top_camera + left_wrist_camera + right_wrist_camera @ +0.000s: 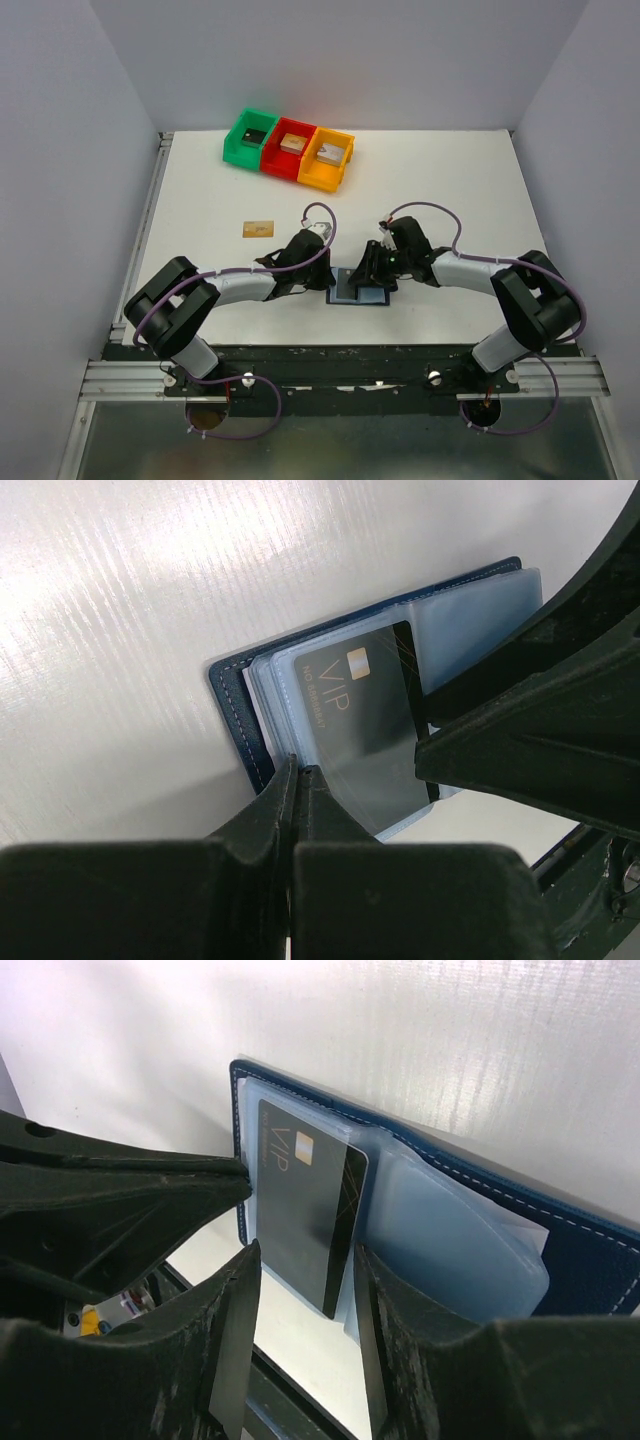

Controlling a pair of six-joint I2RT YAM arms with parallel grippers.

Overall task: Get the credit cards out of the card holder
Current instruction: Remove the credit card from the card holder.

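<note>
The card holder (360,293) lies open near the table's front edge, dark blue with clear pockets (590,1250). A black credit card (305,1190) marked VIP sticks partway out of a pocket (360,705). My right gripper (305,1255) is open, one finger on each side of the card's free end, with a gap on both sides. My left gripper (298,770) is shut, its tips pressing on the pockets at the holder's left edge (232,695). A tan-gold credit card (258,228) lies flat on the table, behind the left arm.
Green (250,138), red (291,150) and orange (328,158) bins stand in a row at the back, each with a small block inside. Both grippers (322,272) (372,275) meet over the holder, close to the front edge. Grey walls enclose the table.
</note>
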